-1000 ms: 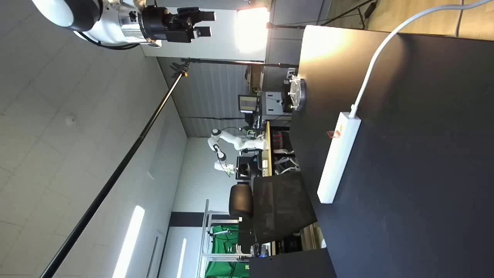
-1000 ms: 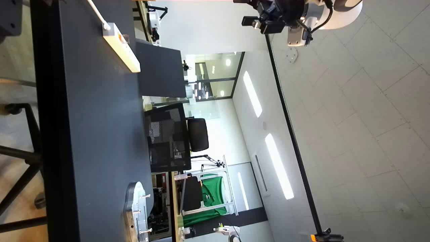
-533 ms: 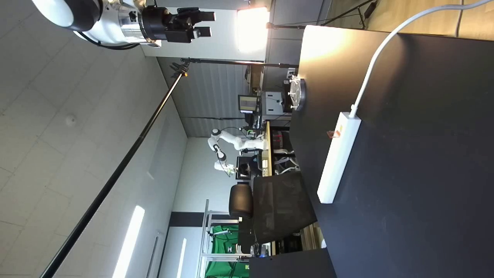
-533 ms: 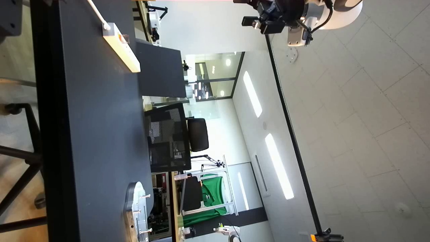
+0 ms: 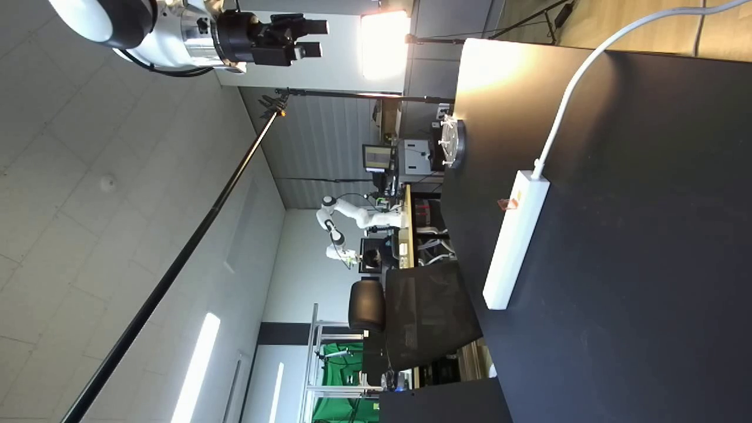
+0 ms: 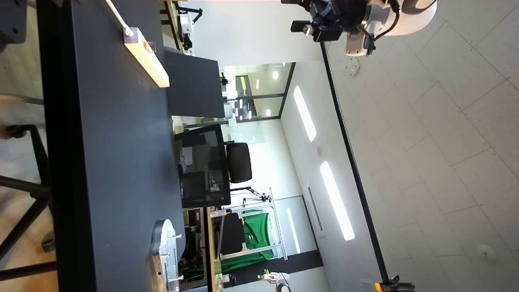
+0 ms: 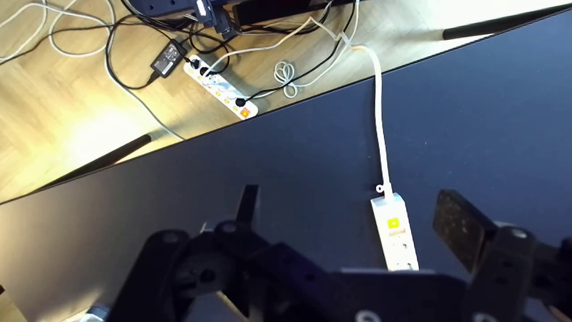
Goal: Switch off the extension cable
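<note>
The extension cable (image 5: 516,242), a long white power strip, lies on the dark table in both exterior views (image 6: 146,60). Its white cord (image 5: 565,106) leaves the end with the switch and runs over the table edge. The switch (image 7: 393,222) looks bright yellow in the wrist view. In an exterior view a small orange-red piece (image 5: 506,204) stands up from the strip there. My gripper (image 5: 317,37) is high above the table, apart from the strip, open and empty. In the wrist view (image 7: 351,205) the strip shows between the spread fingers, nearer the right one; its end away from the cord is hidden by the gripper body.
A clear fixture with pegs on a dark base (image 6: 165,251) stands on the table away from the strip. A black mesh chair (image 6: 202,166) is beyond the table edge. On the floor, the wrist view shows another plugged power strip (image 7: 221,89) and loose cables.
The arm and gripper have shifted only very slightly. The extension cable and everything on the table have stayed in place.
</note>
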Controlling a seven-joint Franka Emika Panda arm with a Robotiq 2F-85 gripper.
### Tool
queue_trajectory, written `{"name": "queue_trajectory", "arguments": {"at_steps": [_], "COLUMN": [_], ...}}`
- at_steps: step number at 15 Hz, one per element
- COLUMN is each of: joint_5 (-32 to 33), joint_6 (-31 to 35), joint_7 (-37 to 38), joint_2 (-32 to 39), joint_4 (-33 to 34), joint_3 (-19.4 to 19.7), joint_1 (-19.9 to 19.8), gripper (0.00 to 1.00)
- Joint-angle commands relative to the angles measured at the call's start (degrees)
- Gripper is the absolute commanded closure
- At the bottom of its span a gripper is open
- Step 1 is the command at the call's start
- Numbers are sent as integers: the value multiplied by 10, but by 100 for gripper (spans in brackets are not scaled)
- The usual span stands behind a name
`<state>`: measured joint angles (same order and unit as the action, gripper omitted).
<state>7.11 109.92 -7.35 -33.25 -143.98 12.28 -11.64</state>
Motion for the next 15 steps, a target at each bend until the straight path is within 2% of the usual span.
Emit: {"name": "queue_trajectory", "arguments": {"at_steps": [1, 3, 4, 5, 9, 11, 13, 14, 15], "joint_5": [-30, -53, -67, -82, -136, -156, -151, -136, -142], "joint_6": [57, 112, 137, 161, 297, 341, 382, 390, 378], "joint_7": [-37, -63, -76, -89, -138, -163, -175, -151, -159], "joint_2": [41, 75, 92, 112, 192, 242, 286, 308, 271], "joint_4": [14, 14, 13, 10, -5, 2, 10, 19, -5], "joint_3": [10, 8, 8, 6, -4, -10, -25, -36, -35], "joint_1": [25, 44, 54, 65, 102, 116, 119, 113, 106], "gripper": [0, 0, 25, 26, 54, 68, 82, 88, 71]}}
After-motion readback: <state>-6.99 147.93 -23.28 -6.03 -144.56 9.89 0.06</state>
